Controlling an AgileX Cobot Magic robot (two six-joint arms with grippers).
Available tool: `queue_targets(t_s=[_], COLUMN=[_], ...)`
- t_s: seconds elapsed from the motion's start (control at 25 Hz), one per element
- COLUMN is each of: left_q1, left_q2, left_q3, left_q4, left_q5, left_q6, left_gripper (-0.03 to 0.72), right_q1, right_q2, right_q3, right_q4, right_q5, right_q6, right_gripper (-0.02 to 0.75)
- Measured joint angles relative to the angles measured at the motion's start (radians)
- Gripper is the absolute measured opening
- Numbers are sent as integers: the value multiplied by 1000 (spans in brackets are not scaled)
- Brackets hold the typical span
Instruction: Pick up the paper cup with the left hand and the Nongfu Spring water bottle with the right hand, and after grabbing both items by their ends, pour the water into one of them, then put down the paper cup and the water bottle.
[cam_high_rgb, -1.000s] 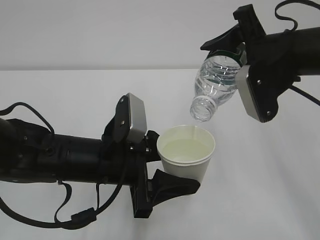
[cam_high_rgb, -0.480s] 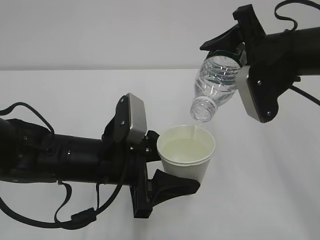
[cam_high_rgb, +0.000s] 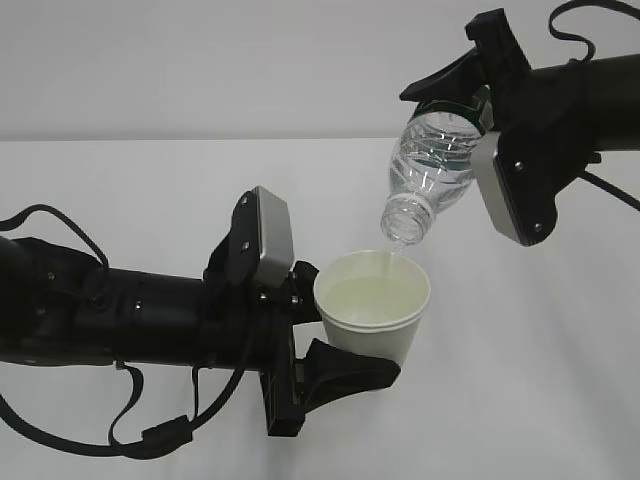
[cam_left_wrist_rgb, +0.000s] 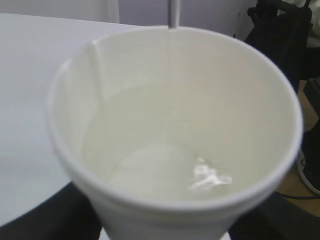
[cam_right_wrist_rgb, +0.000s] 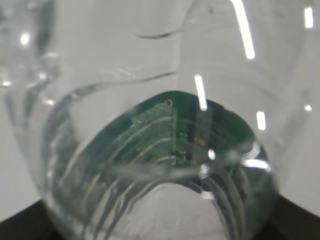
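White table (cam_high_rgb: 120, 180), pour's mid-way: bottle (cam_high_rgb: 432, 170) tipped above cup (cam_high_rgb: 372, 312).
Left end effector (cam_high_rgb: 325, 325) grasps cup, right end effector (cam_high_rgb: 470, 110) grasps bottle; water (cam_left_wrist_rgb: 165, 170) looks partway up; set-down remains.

Soft, even overhead light fills the exterior view, and we see the white table (cam_high_rgb: 520, 400) nearly washed out, with only faint shadow beside the paper cup (cam_high_rgb: 372, 305). The black arms read as near silhouettes. In the left wrist view the cup's near rim is soft and a small glint sits on the water (cam_left_wrist_rgb: 210, 176). The right wrist view is blurred throughout; we note bright streaks of glare across the Nongfu Spring water bottle (cam_right_wrist_rgb: 165, 130).
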Motion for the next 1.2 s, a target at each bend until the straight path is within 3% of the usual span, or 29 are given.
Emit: queue_targets(t_s=[1.2], left_q1=[0], left_q2=[0], left_q3=[0], left_q4=[0], left_q5=[2], left_q6=[3], left_gripper=[480], right_q1=[0], right_q2=[0], right_q3=[0], right_q4=[0], right_q5=[-29], right_q6=[31], right_gripper=[491])
